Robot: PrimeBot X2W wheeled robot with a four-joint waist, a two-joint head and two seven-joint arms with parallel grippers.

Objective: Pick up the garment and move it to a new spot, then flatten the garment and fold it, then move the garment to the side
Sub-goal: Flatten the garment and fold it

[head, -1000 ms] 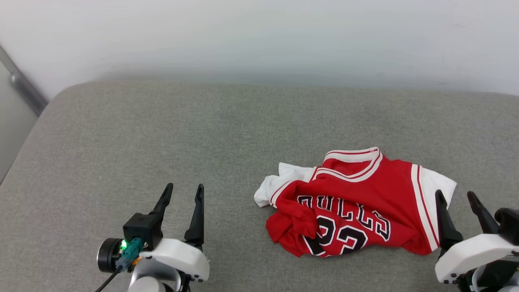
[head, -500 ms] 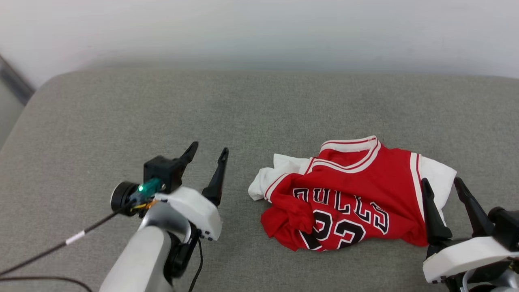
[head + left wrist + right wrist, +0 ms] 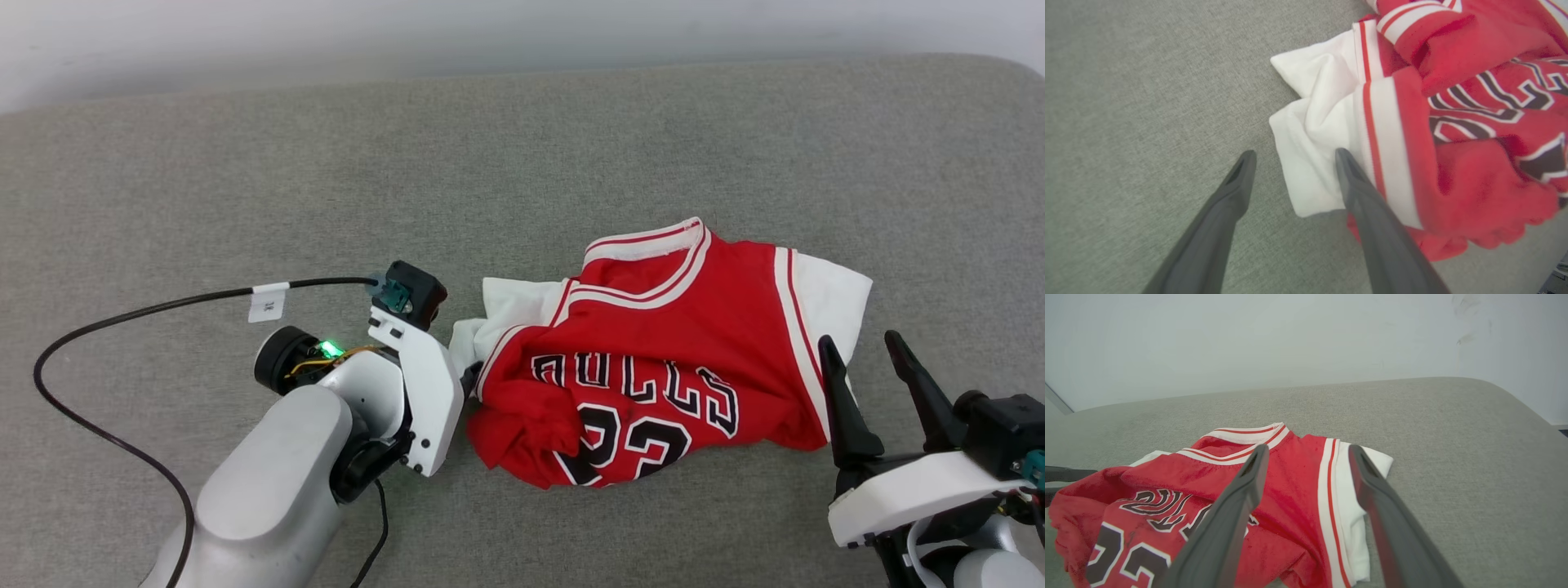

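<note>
- the garment point(image 3: 653, 359) lies crumpled on the grey cushion point(image 3: 245, 163), lettering up.
- my left gripper point(image 3: 1294, 153): fingers apart, at the garment's white left edge.
- my right gripper point(image 3: 858, 337): fingers apart, beside its right edge.

The garment point(image 3: 653, 343) lies on the cushion point(image 3: 245, 163), left gripper point(image 3: 1292, 152) perhaps touching.

Red garment point(image 3: 653, 327), white-red striped trim, black lettering, 23; grey cushion point(image 3: 245, 163).

The left gripper point(image 3: 1294, 152) stands spread above the grey woven surface point(image 3: 1126, 102) — one long dark finger point(image 3: 1367, 212) over the white corner of the crumpled red-and-white basketball jersey point(image 3: 1453, 61), the other over bare cloth.
</note>
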